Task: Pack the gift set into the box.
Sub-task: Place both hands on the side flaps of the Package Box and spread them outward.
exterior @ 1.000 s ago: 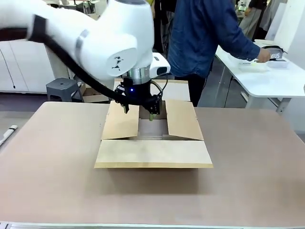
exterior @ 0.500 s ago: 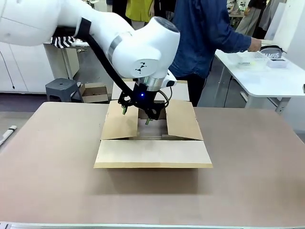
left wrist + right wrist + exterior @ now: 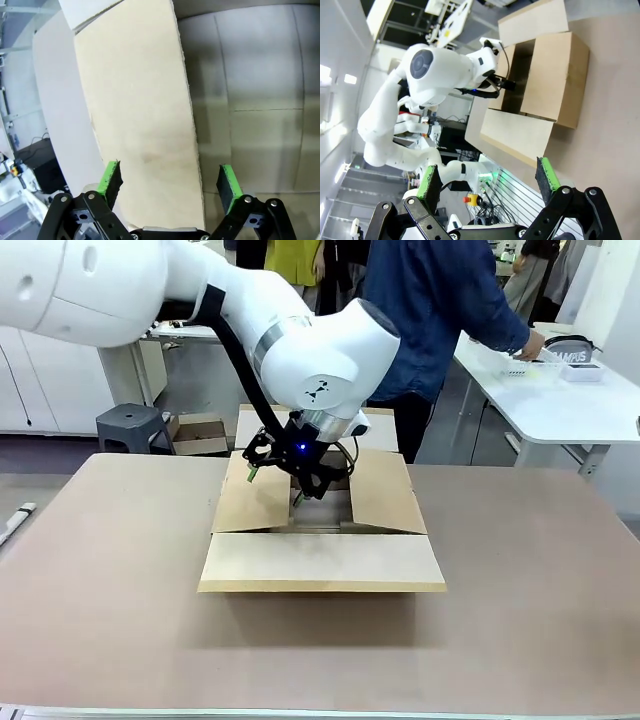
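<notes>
1. Left gripper (image 3: 275, 480) is spread wide and holds nothing. It straddles the edge of the box's left flap (image 3: 140, 115): one green pad on the outer side, one over the cavity.
2. Right gripper (image 3: 487, 182) is also wide and empty, parked well away from the box (image 3: 320, 525) and looking at it from the side.
3. The box sits mid-table, front and back flaps out, left and right flaps folded inward; what shows of the interior looks empty.
4. Gift set (image 3: 555, 365) is not at the box: the basket sits on the white side table (image 3: 570, 420) at far right, under the person's hand (image 3: 530, 343).
5. Risks:
   - a finger snags the left flap and drags or tips the light carton;
   - the flap stays folded inward and narrows the opening;
   - the left arm over the opening blocks the basket's way in, and could meet the person's hand.
</notes>
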### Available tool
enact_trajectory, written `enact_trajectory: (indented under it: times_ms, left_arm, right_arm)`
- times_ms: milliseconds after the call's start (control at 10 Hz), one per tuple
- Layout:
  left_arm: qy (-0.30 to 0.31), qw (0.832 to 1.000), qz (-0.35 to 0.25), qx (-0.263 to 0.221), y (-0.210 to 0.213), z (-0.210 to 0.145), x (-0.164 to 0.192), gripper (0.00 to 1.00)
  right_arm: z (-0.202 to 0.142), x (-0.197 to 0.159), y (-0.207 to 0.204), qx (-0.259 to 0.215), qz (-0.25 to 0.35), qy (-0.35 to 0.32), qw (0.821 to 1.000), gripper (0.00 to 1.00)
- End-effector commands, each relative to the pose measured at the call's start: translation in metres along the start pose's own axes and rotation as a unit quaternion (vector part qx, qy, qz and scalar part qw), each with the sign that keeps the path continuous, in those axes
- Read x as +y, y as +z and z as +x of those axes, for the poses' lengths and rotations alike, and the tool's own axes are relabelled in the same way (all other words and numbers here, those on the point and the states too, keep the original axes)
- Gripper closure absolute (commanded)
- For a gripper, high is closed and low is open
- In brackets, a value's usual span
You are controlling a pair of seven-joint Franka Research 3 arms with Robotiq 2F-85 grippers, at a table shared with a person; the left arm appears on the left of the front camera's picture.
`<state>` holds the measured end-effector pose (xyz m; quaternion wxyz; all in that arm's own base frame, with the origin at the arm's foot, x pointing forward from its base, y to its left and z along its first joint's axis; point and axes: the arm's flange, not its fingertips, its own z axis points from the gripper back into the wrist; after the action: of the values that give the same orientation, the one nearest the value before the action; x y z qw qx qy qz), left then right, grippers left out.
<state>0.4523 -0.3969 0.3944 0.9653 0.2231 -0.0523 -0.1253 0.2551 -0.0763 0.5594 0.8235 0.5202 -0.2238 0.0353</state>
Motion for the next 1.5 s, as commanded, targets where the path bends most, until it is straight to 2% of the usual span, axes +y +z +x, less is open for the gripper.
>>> enact_trajectory:
  times_ms: [0,800,1400]
  left_arm:
    - [0.025,0.999,0.030,0.002,0.000,0.001,0.002,0.00]
    - [0.049,0.996,0.080,-0.009,0.020,-0.028,0.035,0.00]
    - [0.083,0.996,0.022,0.011,0.025,-0.040,0.097,0.00]
  right_arm:
    - [0.003,0.001,-0.002,-0.005,0.012,0.014,1.000,0.00]
    - [0.003,0.001,-0.002,-0.005,0.012,0.014,1.000,0.00]
    - [0.003,0.001,-0.002,-0.005,0.012,0.014,1.000,0.00]
